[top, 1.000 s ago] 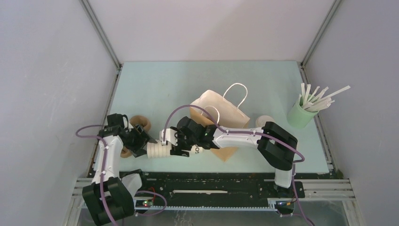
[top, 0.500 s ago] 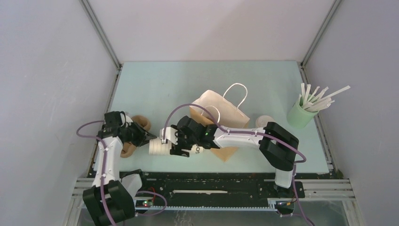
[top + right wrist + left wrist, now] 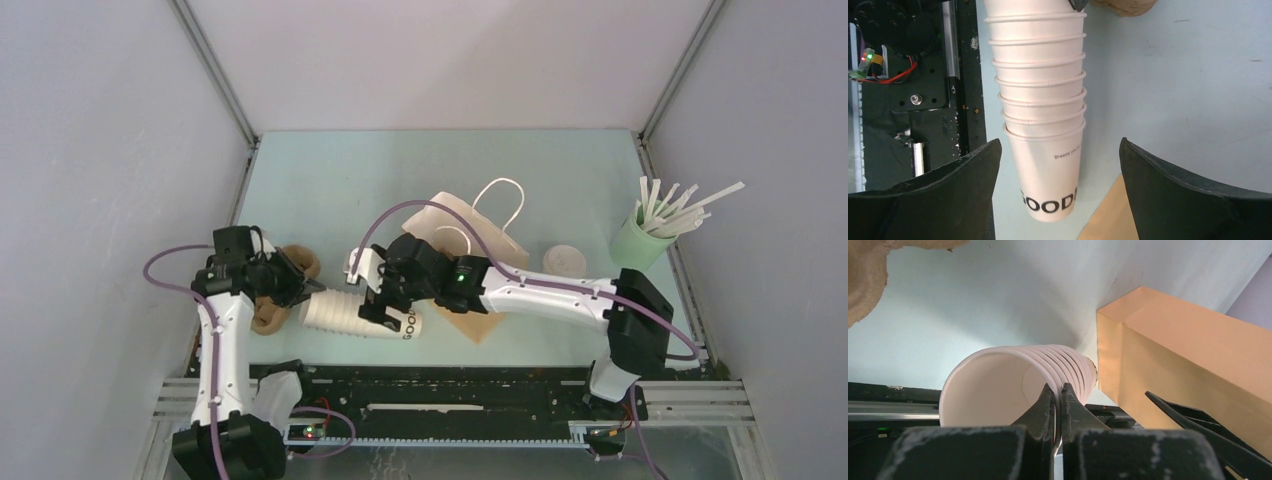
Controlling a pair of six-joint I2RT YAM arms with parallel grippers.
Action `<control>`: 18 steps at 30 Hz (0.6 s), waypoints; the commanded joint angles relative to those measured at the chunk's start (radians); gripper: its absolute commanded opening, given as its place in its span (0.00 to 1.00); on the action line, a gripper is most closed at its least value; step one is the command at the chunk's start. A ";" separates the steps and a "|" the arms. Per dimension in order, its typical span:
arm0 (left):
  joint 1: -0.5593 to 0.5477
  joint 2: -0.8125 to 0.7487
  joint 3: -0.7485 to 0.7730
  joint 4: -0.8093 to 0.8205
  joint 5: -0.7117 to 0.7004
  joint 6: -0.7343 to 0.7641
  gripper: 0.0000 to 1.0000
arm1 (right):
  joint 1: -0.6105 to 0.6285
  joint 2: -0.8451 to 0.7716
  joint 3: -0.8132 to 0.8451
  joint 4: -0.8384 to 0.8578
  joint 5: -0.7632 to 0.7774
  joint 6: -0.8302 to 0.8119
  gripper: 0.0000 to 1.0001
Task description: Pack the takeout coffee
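Table: bag mid-table. Stack held up on its side near bag, cups nested; coffee (1 lidded cup) not yet seen apart. Left gripper pinched shut on stack's mouth rim; right gripper wide, astride base, untouching. Lid right of bag. Step: freeing 1 cup. Next, likely: right clamps base, left pulls.

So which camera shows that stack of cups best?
Right wrist: the stack runs lengthwise, each rim and the printing clear. The top view shows it whole but small, held above the table; the left wrist looks only into its open mouth.
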 commanded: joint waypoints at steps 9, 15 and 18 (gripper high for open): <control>-0.098 0.034 0.202 -0.110 -0.204 0.070 0.00 | 0.006 -0.026 -0.109 -0.047 -0.010 0.008 0.72; -0.172 0.073 0.290 -0.138 -0.222 0.052 0.00 | 0.019 0.048 -0.131 0.110 -0.005 0.084 0.68; -0.211 0.087 0.356 -0.168 -0.237 0.035 0.00 | 0.021 0.088 -0.129 0.238 -0.014 0.150 0.68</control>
